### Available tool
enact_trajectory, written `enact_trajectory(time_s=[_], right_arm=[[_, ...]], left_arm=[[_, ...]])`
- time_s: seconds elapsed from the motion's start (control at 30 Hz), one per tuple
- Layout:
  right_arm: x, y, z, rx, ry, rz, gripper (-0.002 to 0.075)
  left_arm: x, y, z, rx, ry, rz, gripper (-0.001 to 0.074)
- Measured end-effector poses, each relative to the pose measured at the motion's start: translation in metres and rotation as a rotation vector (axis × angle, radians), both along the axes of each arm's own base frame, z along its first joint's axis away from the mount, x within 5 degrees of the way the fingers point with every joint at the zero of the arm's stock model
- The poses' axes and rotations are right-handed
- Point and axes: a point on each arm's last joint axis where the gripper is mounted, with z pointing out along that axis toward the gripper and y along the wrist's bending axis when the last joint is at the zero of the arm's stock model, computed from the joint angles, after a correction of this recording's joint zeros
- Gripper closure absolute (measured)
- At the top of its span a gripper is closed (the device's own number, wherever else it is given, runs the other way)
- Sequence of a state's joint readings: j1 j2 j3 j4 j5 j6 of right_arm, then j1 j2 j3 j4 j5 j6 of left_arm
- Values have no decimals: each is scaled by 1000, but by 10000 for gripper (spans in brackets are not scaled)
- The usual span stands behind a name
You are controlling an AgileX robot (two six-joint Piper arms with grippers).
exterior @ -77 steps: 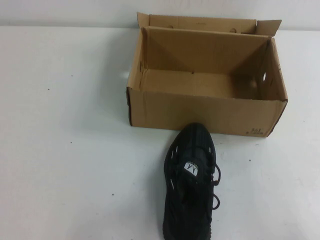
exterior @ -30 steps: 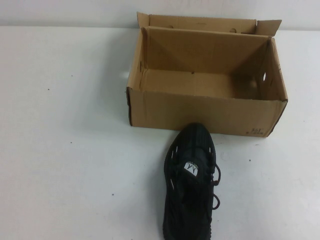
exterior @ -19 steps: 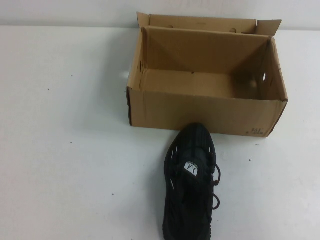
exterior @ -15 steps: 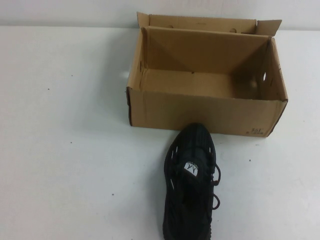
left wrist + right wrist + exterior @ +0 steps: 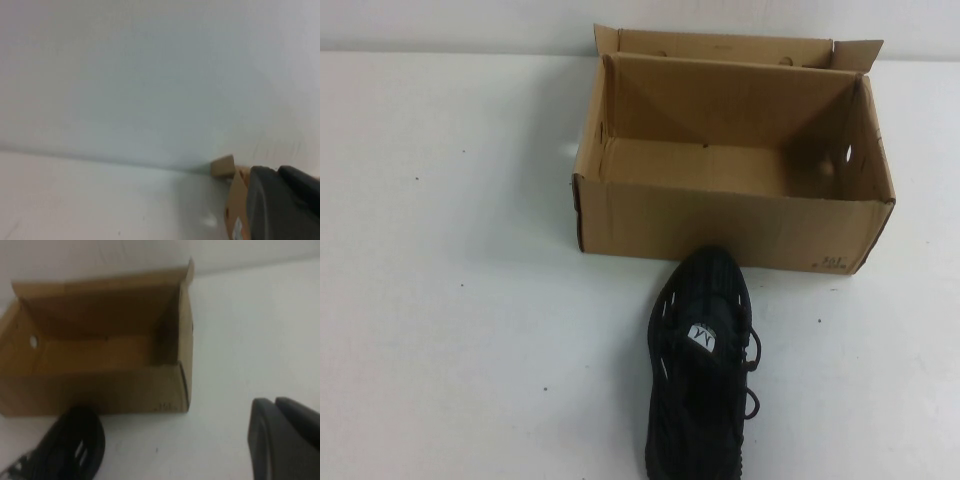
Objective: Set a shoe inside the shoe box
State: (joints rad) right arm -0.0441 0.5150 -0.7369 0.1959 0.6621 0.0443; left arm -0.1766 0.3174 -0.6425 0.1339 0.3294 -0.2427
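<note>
Neither of my arms enters the high view. My left gripper (image 5: pixel 280 202) appears only as a dark grey bulk at the corner of the left wrist view, cut off by the frame edge; I cannot tell its state. My right gripper (image 5: pixel 282 437) shows the same way in the right wrist view, a dark rounded mass with a faint seam, tips in frame; state likewise undeterminable. The shoe (image 5: pixel 703 365) lies on the white table (image 5: pixel 450 280) on the near side of the shoe box (image 5: pixel 720 225), toe pointing at the box's front wall and just beside it; whether they touch I cannot make out. Its heel is cut off by the lower frame edge. White tongue label faces up, logo dark but illegible. The box stands open-topped, interior bare, rear flap upright against the back wall, small black print at the front right corner too small to read, round holes on the right side wall. In the left wrist view only a corner of the box shows, partly behind my gripper. Table surface is white with a few tiny dark specks; behind it a plain pale wall (image 5: pixel 150 75).
</note>
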Motion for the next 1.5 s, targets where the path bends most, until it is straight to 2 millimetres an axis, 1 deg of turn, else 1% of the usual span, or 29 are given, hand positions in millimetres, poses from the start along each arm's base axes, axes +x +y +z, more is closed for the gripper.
enact_trajectory(time_s=[0.07,0.17,0.33,0.4,0.47,0.57,0.63,0.7,0.77,0.87,0.97,1.07,1.17,1.23,1.3,1.33,1.4,1.5], right_arm=[[10,2,-9,-11,104,40,743],[23,8,-19,8,196,107,743],[41,20,-28,180,302,193,743],[52,24,-32,246,344,213,743],[62,27,-37,258,372,263,743],[78,37,-48,193,378,469,743],[86,46,-51,173,345,622,743],[91,54,-55,155,315,720,743],[96,62,-56,101,310,791,743],[101,78,-59,-29,336,894,736],[101,100,-60,-173,362,979,712],[103,121,-59,-315,360,1014,644],[108,141,-57,-414,342,1042,517],[111,154,-57,-464,335,1073,407],[116,165,-59,-488,333,1094,325],[119,171,-61,-498,333,1103,295],[126,181,-65,-515,337,1119,266],[140,192,-74,-544,354,1123,253]], left_arm=[[2,0,-6,-2,70,3,737],[2,1,-16,11,183,14,737],[-1,2,-32,34,352,27,737],[-2,3,-36,40,405,31,737],[-4,3,-41,48,457,35,737],[-6,4,-47,54,534,40,737],[-8,4,-50,56,571,42,737],[-9,4,-51,50,588,36,737],[-9,2,-52,45,593,22,737],[-9,1,-52,49,594,0,737],[-9,0,-52,51,594,-10,737],[-10,-1,-52,51,597,-15,737],[-10,-1,-52,51,598,-15,738],[-10,-1,-52,51,598,-15,738],[-10,-1,-52,54,598,-16,738],[-10,-1,-52,54,598,-16,738],[-10,-1,-52,54,598,-16,738],[-10,-1,-52,54,598,-16,738]])
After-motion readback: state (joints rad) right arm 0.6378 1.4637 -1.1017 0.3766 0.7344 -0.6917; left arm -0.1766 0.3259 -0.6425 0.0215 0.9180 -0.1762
